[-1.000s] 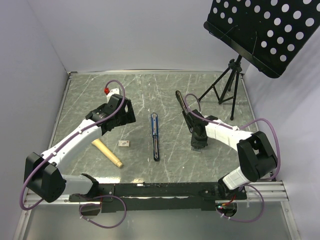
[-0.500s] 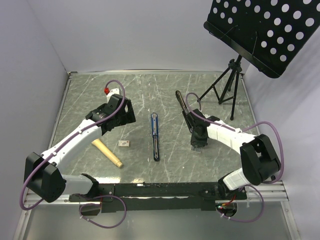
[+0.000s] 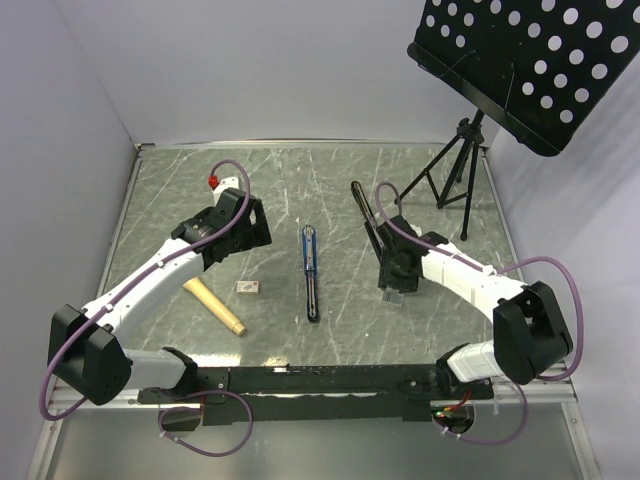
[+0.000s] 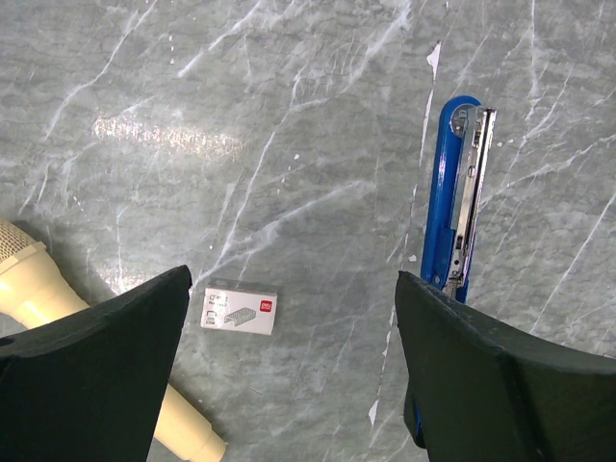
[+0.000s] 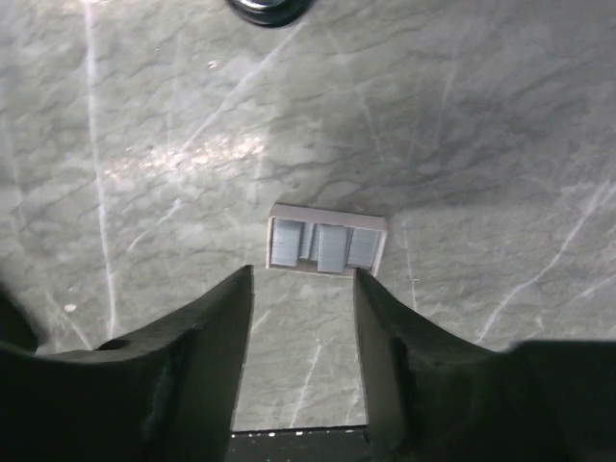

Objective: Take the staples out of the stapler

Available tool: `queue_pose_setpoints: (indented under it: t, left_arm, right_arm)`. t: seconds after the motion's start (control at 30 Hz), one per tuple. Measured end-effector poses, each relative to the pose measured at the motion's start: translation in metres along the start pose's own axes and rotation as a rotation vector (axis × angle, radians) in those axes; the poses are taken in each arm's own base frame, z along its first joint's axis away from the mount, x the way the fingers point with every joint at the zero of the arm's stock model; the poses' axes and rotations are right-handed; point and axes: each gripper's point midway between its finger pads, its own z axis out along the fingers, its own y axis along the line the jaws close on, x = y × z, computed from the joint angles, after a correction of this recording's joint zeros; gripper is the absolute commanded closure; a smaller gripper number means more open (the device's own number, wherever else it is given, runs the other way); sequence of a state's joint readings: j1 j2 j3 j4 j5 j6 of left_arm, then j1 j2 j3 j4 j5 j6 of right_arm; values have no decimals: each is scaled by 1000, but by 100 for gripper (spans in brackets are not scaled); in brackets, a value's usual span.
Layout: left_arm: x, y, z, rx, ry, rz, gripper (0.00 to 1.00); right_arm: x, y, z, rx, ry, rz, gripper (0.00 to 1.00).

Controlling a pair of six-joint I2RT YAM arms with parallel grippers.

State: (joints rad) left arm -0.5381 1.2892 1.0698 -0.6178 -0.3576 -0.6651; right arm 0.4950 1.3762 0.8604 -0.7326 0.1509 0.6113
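The blue stapler (image 3: 311, 272) lies opened out flat at the table's middle, its silvery rail (image 4: 470, 207) facing up. My left gripper (image 3: 250, 232) hovers to its left, open and empty (image 4: 294, 366), with the stapler (image 4: 450, 192) beside its right finger. My right gripper (image 3: 395, 288) hangs low to the right of the stapler, open (image 5: 303, 289) with nothing between the fingers. Just past its fingertips a small open tray (image 5: 327, 241) holds grey strips of staples (image 5: 332, 247). The tray (image 3: 394, 298) rests on the table.
An all-black stapler (image 3: 365, 215) lies behind my right gripper. A small white staple box (image 3: 248, 287) and a cream microphone lie left of the blue stapler. A red cable plug sits on my left wrist. A music stand's tripod (image 3: 450, 180) stands back right.
My right gripper's jaws have parted, and the small tray now lies free on the table. The right arm's elbow has swung out to the right. The left arm has not moved.
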Motion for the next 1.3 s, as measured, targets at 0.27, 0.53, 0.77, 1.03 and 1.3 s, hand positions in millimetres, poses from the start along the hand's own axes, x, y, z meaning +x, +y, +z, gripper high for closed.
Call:
queue_pose_setpoints:
  t: [0.27,0.53,0.77,1.03,1.3]
  left_arm:
    - [1,4,1,-31,-1,-52,12]
    - [30,40,21,-217,142,-272,20]
    - [49,51,25,-324,238,-538,22]
    - [56,33,25,-327,286,-809,20]
    - [85,39,32,-416,344,-926,16]
  right_arm:
    - [-14,20,-27,-171,-86,-101,0]
    - [-28,32,-44,-270,-188,-163,0]
    - [-21,33,-49,-318,-208,-203,0]
    - [-17,41,-66,-425,-263,-219,0]
    - [-16,46,-71,-471,-278,-237,0]
